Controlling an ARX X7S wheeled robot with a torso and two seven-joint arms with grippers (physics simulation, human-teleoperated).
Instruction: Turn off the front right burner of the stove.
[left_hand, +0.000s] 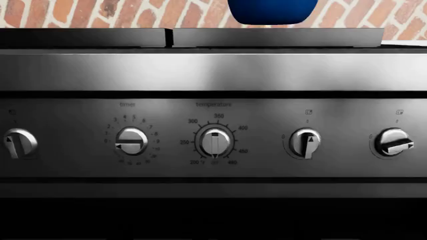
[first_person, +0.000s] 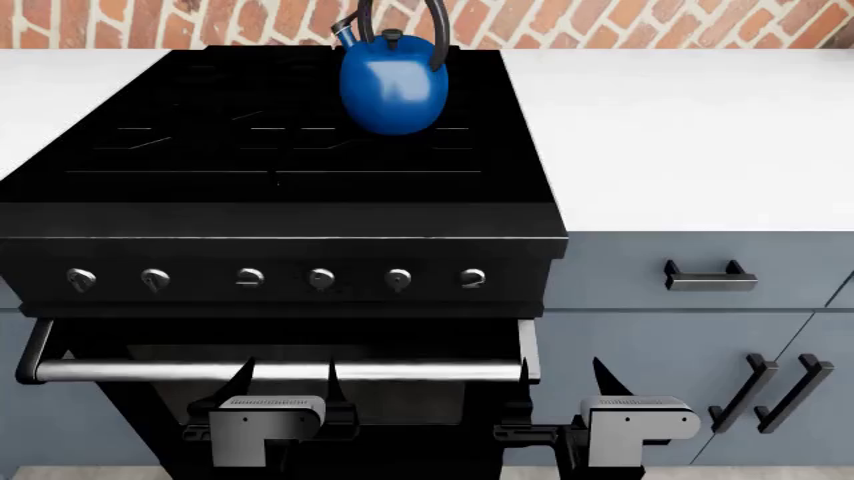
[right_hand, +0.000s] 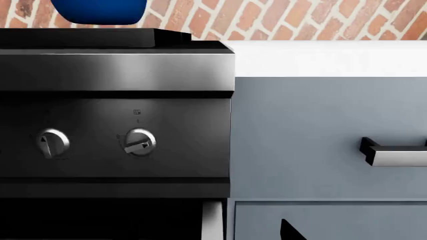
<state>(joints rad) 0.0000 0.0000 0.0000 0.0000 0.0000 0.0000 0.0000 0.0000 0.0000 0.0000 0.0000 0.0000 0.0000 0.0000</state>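
Six small round silver knobs line the front panel of the glossy black gas stove, set between white table tops. A blue kettle sits on its front right grates. My left tool and right tool hang below the steel oven-door bar; whether they are spread or closed, I cannot tell. The rightmost knob is turned askew.

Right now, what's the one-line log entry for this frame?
stove | rightmost knob turned, untouched | left gripper, right gripper low, clear of knobs | kettle on burner
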